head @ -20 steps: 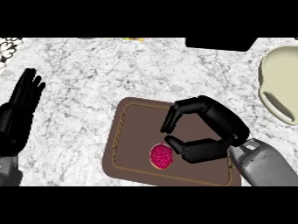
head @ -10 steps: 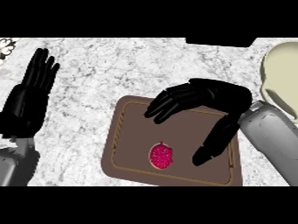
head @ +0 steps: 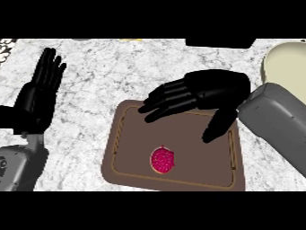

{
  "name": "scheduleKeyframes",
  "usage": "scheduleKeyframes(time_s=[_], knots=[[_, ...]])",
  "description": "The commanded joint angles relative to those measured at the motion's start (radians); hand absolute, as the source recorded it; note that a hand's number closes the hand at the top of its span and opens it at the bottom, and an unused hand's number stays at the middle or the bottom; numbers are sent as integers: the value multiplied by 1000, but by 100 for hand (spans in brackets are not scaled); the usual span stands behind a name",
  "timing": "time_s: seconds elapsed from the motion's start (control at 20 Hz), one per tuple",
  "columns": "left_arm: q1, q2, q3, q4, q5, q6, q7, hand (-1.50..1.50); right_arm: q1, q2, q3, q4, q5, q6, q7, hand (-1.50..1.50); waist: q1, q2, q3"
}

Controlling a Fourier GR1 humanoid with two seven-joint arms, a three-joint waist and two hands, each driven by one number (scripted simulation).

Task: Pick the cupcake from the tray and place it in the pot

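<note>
Nearer the robot than its black right hand [head: 205,92], and a little left of that hand's thumb tip, the small pink-topped cupcake [head: 163,160] sits on the flat brown rectangular tray [head: 125,134], in the tray's near half and clear of its rim. Bare tray shows between hand and cupcake. The cupcake looks slightly longer from near to far than across, though close to round, so the approach angle probably matters little. The right hand hovers over the tray's far edge, palm down, fingers straight and fanned leftward, thumb pointing back toward the robot; it is open and holds nothing. Of the 2 hands it is plainly the nearer. The black left hand [head: 39,96] rests open, fingers up, well left of the tray over the grey-white marble counter [head: 95,76]. The cream-coloured round pot [head: 294,67] lies to the right hand's right, beyond its wrist, partly cut off. No grasp is made yet; the hand would need to come back toward the robot and down.
</note>
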Motion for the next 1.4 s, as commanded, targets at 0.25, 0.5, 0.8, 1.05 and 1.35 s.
scheduleKeyframes(time_s=[0.25, 0.5, 0.8, 1.05, 1.35], knots=[[-27, 9, 39, 35, -2, -5, 1, 0, -84, 52, 189, 160, 209, -12, -218, -150, -40, -19, -1], [14, -35, 13, 45, -26, 4, -23, 0, -81, 100, 229, 239, 270, -51, -191, -150, -52, -23, -1], [2, -4, 35, -33, -19, 1, 57, 0, -54, 201, 296, 284, 332, -81, -152, -150, -50, -26, -1], [-6, 2, 84, 79, -1, -55, -26, 0, -10, 167, 284, 294, 358, -118, -260, -150, -59, -24, -1], [64, 0, 94, 4, 2, -74, -29, 0, 40, 192, 255, 214, 381, -132, -213, -150, -58, -29, -1]])
